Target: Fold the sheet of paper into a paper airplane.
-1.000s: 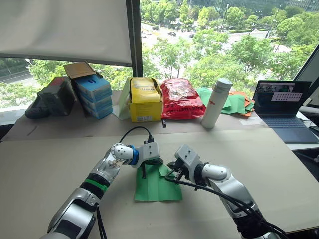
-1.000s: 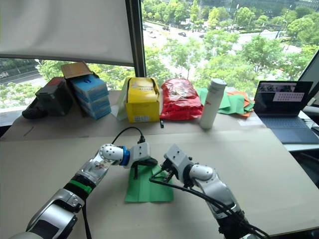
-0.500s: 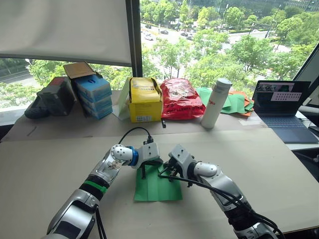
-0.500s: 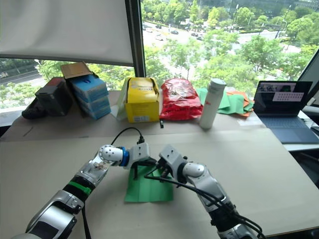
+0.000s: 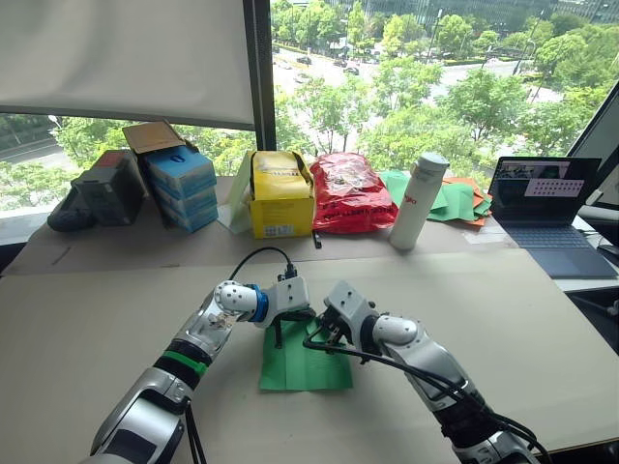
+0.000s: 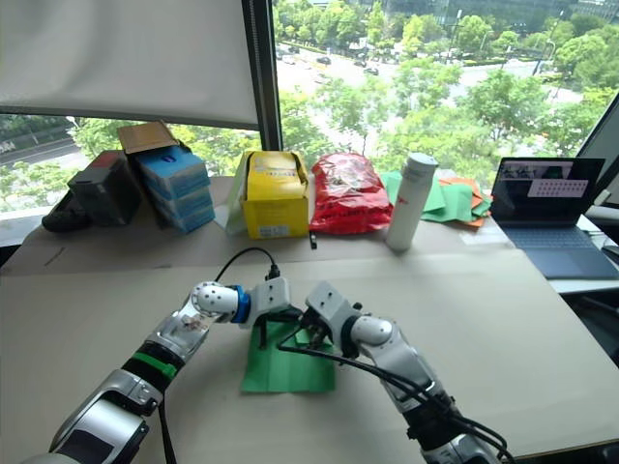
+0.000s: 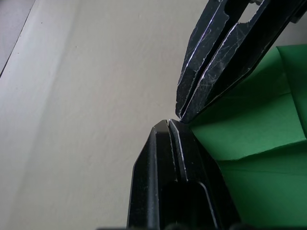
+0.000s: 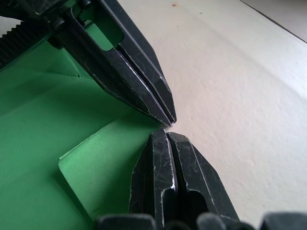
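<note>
Cardboard table (image 5: 87, 319); white bottle (image 5: 420, 200), laptop (image 5: 545, 208) behind.

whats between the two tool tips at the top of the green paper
Nothing. In the right wrist view the right tool and left tool meet tip to tip, both shut, at the edge of the sheet of paper.

bare surface (image 5: 77, 319) lies open left, right and near side of the sheet of paper (image 5: 305, 365). left gripper (image 5: 281, 338) and right gripper (image 5: 322, 321), fingers closed, meet tip to tip at its far edge. far side crowded: blue boxes (image 5: 182, 187), yellow box (image 5: 282, 194), red bag (image 5: 349, 191), white bottle (image 5: 420, 201), laptop (image 5: 549, 215).
</note>
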Controlling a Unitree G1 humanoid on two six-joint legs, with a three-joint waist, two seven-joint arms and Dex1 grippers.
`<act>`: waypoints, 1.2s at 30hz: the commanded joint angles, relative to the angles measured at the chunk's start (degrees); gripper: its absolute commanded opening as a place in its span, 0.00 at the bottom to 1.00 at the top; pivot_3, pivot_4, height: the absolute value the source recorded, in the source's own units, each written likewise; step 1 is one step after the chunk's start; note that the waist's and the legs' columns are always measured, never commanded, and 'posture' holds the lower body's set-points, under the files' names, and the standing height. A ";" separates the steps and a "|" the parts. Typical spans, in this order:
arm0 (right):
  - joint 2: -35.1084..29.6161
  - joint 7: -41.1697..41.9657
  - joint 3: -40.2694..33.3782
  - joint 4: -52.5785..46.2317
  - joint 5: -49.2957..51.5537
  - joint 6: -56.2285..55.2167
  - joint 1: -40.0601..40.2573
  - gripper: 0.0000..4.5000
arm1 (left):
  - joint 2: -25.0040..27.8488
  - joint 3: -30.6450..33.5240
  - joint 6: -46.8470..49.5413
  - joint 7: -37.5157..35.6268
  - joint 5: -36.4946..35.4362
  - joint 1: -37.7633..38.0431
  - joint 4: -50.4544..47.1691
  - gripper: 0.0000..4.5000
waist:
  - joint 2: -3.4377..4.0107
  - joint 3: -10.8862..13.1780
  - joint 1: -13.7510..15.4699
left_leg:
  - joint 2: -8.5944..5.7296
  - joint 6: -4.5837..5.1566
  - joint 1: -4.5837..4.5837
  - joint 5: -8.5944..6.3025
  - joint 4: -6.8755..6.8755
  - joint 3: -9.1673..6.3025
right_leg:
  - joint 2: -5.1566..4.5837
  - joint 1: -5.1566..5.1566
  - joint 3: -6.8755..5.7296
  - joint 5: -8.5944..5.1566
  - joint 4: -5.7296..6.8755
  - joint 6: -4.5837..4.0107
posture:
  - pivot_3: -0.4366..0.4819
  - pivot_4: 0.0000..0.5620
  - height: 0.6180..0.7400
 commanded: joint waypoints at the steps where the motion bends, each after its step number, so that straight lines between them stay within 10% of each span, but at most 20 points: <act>1: 1.37 -0.37 -2.38 -4.17 2.17 -0.34 0.04 0.00 | 0.90 -0.47 1.18 0.21 2.05 0.92 1.53 0.00 | 0.00 0.00 0.00 | 0.00 0.00 -0.02 0.00 0.00 0.00 | 0.00 -0.01 0.00 0.00 0.00 0.00 | 0.48 0.27 1.00; 36: 0.81 -2.38 -0.86 -2.78 0.98 0.27 1.74 0.00 | 0.98 -0.39 1.46 -0.19 2.10 0.82 1.20 0.00 | 0.00 0.01 0.01 | -0.01 0.02 -0.08 -0.01 0.00 0.00 | -0.01 -0.06 -0.02 0.00 -0.01 0.00 | 0.48 0.27 1.00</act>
